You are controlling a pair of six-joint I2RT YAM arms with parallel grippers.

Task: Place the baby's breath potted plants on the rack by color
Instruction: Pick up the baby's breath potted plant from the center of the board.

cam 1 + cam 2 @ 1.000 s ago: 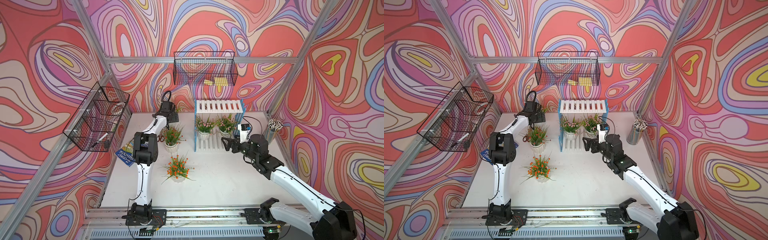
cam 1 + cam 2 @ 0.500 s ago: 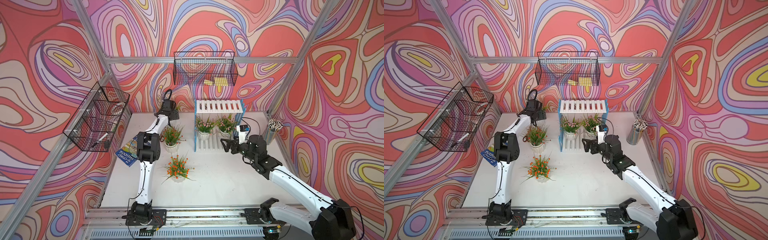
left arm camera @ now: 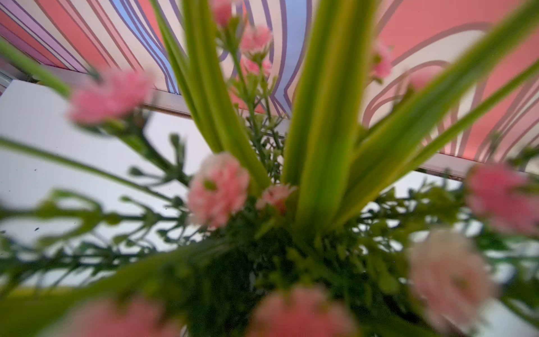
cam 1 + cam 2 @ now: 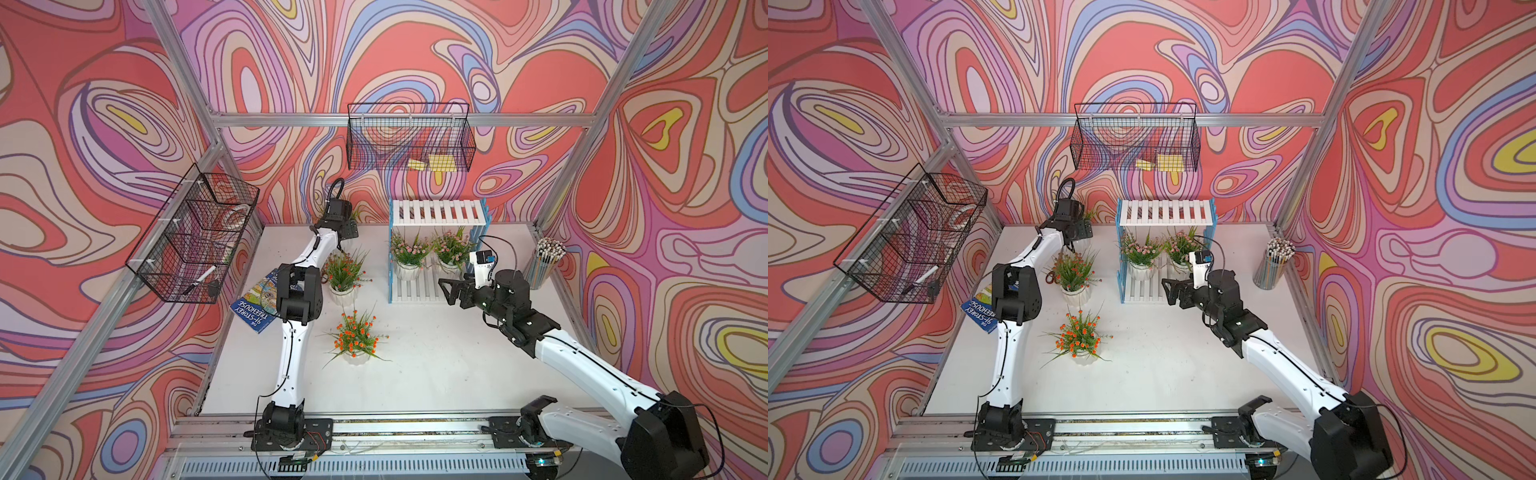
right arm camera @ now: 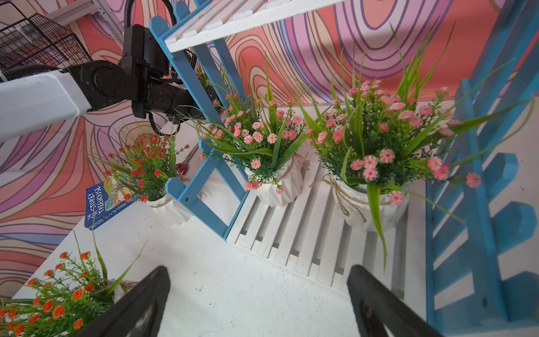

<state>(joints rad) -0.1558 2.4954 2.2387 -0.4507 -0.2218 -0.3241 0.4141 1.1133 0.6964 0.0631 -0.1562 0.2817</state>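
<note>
The rack (image 4: 437,212) stands at the back middle in both top views. Two pink baby's breath potted plants (image 4: 409,251) (image 4: 451,247) sit side by side on its lower shelf (image 5: 306,233). Two orange ones (image 4: 344,270) (image 4: 356,334) stand on the table left of the rack. A third pink plant (image 3: 218,189) fills the left wrist view, at the back wall. My left gripper (image 4: 348,228) hangs right over it, with its fingers hidden by leaves. My right gripper (image 5: 259,291) is open and empty, just in front of the rack's lower shelf.
A blue book (image 4: 257,303) lies at the table's left edge beside my left arm. A cup of pencils (image 4: 544,266) stands at the right edge. Black wire baskets hang on the back wall (image 4: 409,137) and the left wall (image 4: 195,241).
My left arm has stretched a little farther toward the back wall, over the pink plant there. The right arm has hardly moved.
</note>
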